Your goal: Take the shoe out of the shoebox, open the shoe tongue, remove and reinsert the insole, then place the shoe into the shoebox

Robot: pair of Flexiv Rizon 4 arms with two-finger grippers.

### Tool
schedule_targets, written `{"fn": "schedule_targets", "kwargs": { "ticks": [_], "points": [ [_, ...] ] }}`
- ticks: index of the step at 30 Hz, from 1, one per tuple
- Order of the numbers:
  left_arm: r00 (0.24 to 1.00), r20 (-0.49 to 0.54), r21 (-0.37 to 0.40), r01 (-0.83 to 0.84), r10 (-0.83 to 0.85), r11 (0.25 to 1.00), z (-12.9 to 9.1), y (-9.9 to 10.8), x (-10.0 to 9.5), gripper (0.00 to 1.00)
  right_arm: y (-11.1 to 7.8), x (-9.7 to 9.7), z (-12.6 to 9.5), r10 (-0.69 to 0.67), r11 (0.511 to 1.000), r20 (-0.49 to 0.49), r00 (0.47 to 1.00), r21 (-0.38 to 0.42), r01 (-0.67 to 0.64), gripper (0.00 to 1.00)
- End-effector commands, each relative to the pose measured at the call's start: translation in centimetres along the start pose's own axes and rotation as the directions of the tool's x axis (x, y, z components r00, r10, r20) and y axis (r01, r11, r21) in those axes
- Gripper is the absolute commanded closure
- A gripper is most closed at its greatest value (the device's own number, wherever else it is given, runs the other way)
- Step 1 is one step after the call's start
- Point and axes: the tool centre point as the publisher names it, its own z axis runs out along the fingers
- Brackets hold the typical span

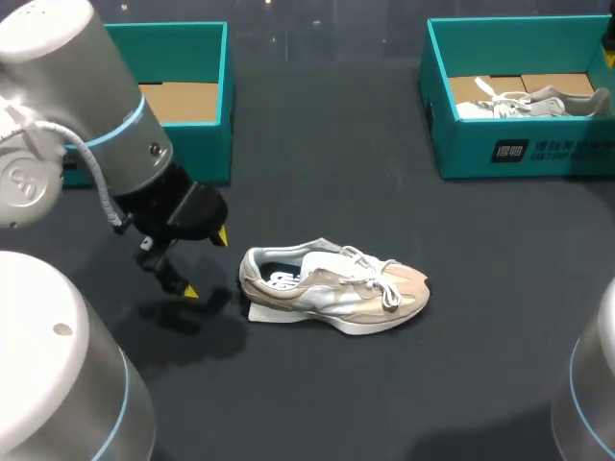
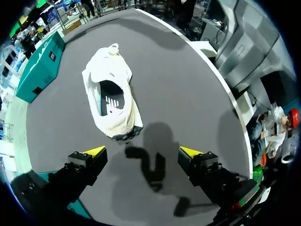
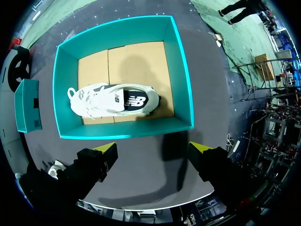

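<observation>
Two shoes show here. The loose shoe [image 1: 332, 288] sits on the dark surface [image 1: 404, 403], out of both boxes. Its toe points to our right side and its heel points to our left tool [image 1: 207, 263]. Its white laces lie on top, and we can see down into its dark inside.

Our left tool hangs just beside the heel and does not touch it. Its two yellow tips are spread wide and it holds nothing. From the left wrist, the shoe lies ahead of the tool with the heel nearest.

Our right tool [image 3: 153, 147] hangs high over the surface, beside the right box [image 3: 122, 132]. Its tips are spread wide too, with nothing in them. The second shoe [image 3: 113, 101] lies inside this box on the brown floor.

The left box [image 1: 207, 144] stands at the far left, behind our left arm.
</observation>
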Motion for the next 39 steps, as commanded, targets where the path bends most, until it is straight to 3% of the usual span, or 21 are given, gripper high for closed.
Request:
{"fn": "schedule_targets", "kwargs": {
  "ticks": [1,12,21,27,39],
  "points": [
    [0.99,0.065,0.041,0.125,-0.128,0.991,0.5,0.6,0.4,0.0,0.0,0.0,0.0,0.0,1.0,-0.001,1.0,0.0,0.0,0.0],
    [0.99,0.065,0.041,0.125,-0.128,0.991,0.5,0.6,0.4,0.0,0.0,0.0,0.0,0.0,1.0,-0.001,1.0,0.0,0.0,0.0],
    [0.962,0.169,0.223,0.173,-0.213,0.959,4.4,2.5,1.3,0.0,0.0,0.0,0.0,0.0,1.0,-0.001,1.0,0.0,0.0,0.0],
    [0.944,0.259,0.402,0.087,-0.205,0.911,4.6,2.8,1.8,0.0,0.0,0.0,0.0,0.0,1.0,-0.001,1.0,0.0,0.0,0.0],
    [0.938,0.281,0.416,0.071,-0.203,0.906,4.9,2.7,1.7,0.0,0.0,0.0,0.0,0.0,1.0,-0.001,1.0,0.0,0.0,0.0]
  ]
}}
